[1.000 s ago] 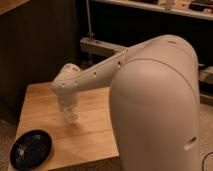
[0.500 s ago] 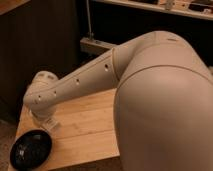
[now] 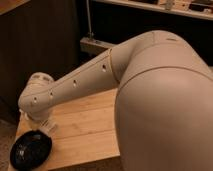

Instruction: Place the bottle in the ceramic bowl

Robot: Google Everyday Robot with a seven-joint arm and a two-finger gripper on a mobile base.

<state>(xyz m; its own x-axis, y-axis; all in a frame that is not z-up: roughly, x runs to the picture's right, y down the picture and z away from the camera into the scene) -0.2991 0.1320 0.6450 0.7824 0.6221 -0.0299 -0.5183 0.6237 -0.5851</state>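
One arm (image 3: 80, 82) out left | gripper (image 3: 44, 125) hangs well above the ceramic bowl (image 3: 25, 152), top-right rim, can't tell if it's clamped | whitish bit under it looks like the bottle (image 3: 46, 123), not in yet | imo center it, go low before releasing so it won't roll out

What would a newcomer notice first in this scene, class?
The huge cream robot arm fills the right side, reaching down-left over the wooden table. Its gripper hangs well above the far rim of the black ceramic bowl, which sits at the table's front-left corner.
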